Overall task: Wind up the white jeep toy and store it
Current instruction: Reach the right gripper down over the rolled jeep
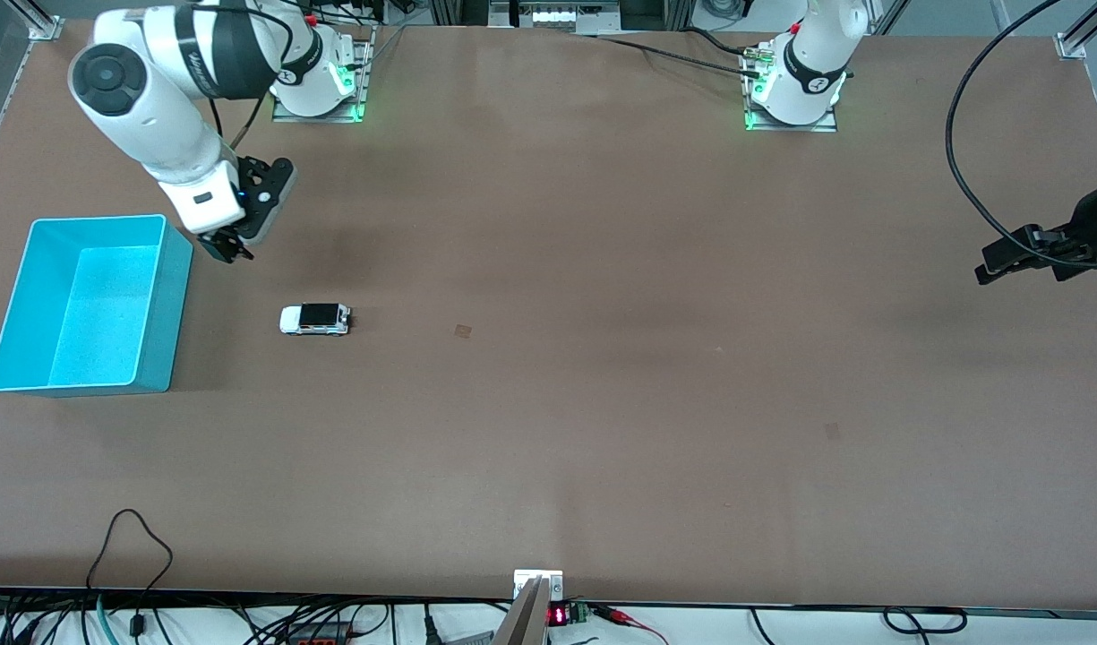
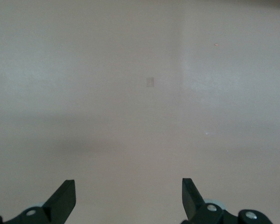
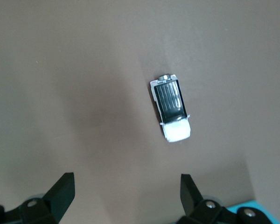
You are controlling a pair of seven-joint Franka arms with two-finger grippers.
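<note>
The white jeep toy point(image 1: 315, 319) point(image 3: 171, 107), a small boxy car with a black roof panel, stands on its wheels on the brown table, beside the blue bin point(image 1: 158, 296) and toward the right arm's end. My right gripper point(image 1: 228, 247) point(image 3: 127, 185) hangs open in the air over bare table between the bin and the jeep, apart from both, with nothing between its fingers. At the left arm's end of the table my left gripper point(image 1: 1005, 266) point(image 2: 129, 190) waits in the air, open and holding nothing, over bare table.
The blue bin's corner point(image 3: 252, 207) shows in the right wrist view. A small faint mark point(image 1: 462, 331) point(image 2: 150, 82) lies on the table's middle. Cables point(image 1: 127, 546) run along the table edge nearest the front camera.
</note>
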